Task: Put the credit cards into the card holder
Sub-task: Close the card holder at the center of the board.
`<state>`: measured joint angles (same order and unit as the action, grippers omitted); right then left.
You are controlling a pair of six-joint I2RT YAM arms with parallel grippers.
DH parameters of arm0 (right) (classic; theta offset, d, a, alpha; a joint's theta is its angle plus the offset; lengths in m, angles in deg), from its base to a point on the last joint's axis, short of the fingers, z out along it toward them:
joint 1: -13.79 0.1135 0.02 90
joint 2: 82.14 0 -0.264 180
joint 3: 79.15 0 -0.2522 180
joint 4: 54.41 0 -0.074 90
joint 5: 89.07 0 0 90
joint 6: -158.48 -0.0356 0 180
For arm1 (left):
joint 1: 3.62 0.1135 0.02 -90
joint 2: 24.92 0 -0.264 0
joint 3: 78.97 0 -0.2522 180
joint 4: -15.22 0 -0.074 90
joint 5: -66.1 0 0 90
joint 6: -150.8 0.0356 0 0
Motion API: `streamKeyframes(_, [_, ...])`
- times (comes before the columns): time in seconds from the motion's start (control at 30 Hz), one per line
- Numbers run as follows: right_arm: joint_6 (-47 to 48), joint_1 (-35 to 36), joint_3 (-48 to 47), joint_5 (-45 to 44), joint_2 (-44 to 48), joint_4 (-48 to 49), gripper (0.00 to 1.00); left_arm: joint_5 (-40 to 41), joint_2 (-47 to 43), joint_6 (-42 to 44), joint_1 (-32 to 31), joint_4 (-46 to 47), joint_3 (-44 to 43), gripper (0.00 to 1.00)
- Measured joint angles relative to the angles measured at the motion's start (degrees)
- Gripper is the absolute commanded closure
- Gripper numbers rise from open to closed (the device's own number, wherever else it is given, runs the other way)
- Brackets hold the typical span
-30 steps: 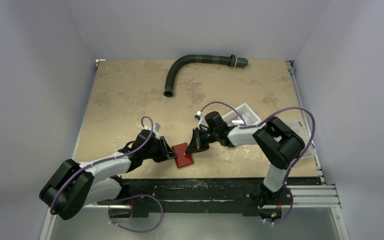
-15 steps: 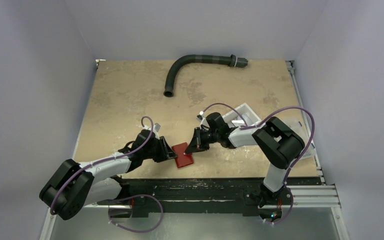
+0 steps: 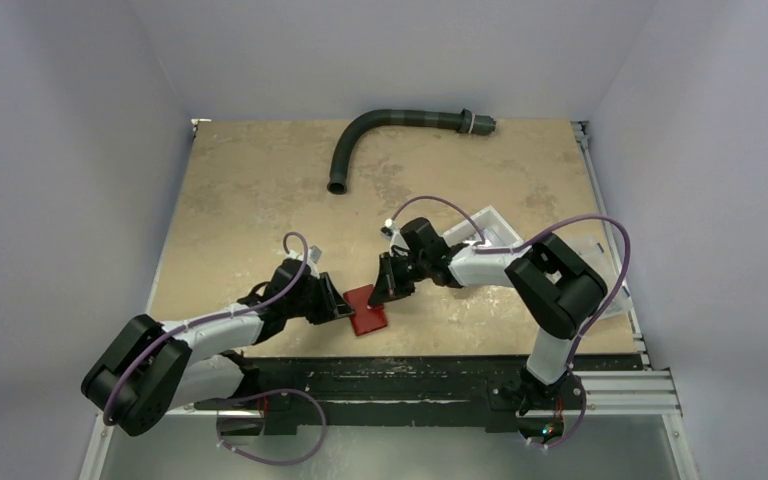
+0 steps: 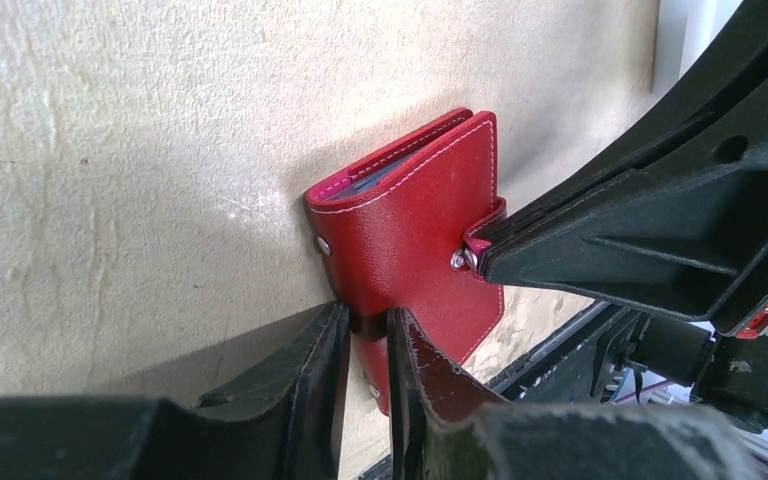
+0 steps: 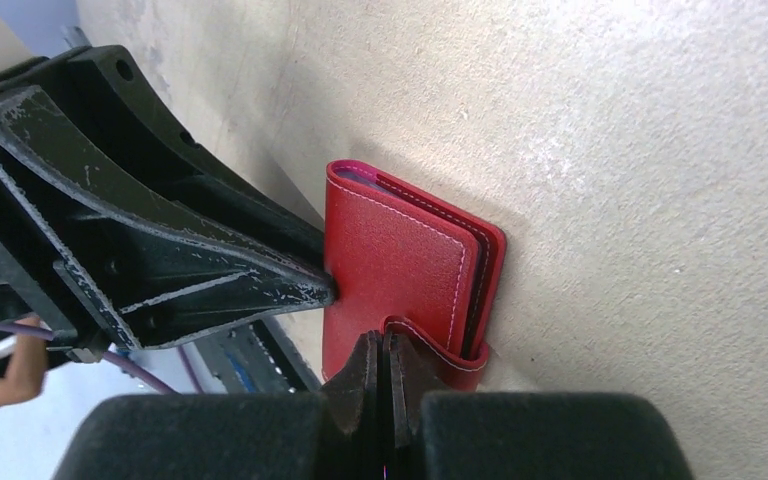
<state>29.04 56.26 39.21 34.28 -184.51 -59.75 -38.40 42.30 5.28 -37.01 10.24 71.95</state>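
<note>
Nearest the arm bases, the left gripper (image 4: 367, 325) has its jaws clenched on the left edge of the card holder (image 4: 410, 225). This dark-red wallet lies folded flat on the surface (image 3: 260, 200), between the two arms. Just past it, the right gripper (image 5: 380, 345) has its jaws clenched tight on the snap tab (image 5: 445, 352). The wallet looks light, with limp covers and a smooth skin, so it would likely slide unless it is pinned. The thin tab seems the place to pull while the opposite edge is held. The left wrist view shows the pink lining and grey sleeve edges at the wallet's far end. Only the right wrist view shows the tab bowing off the cover, though I cannot tell if the snap is free. The overhead view hides both grips but adds the white bin (image 3: 488, 213) and, farthest off, a dark hose (image 3: 390, 120). No credit cards can be made out.
</note>
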Motion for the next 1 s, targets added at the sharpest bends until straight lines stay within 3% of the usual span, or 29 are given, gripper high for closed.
streamKeyframes(0.3, [7.04,1.81,-5.51,-3.23,-0.39,-9.51,1.00,-0.50,1.38,-0.33,0.11,1.53,0.02,0.87])
streamKeyframes(0.63, [12.31,3.08,-8.11,-3.78,-1.49,-12.94,1.00,-0.76,1.55,-0.46,0.33,1.55,0.02,0.89])
streamKeyframes(1.0, [17.07,5.14,-16.11,-6.88,-5.46,-24.09,1.00,-0.90,1.64,-0.46,0.44,1.55,0.07,0.92])
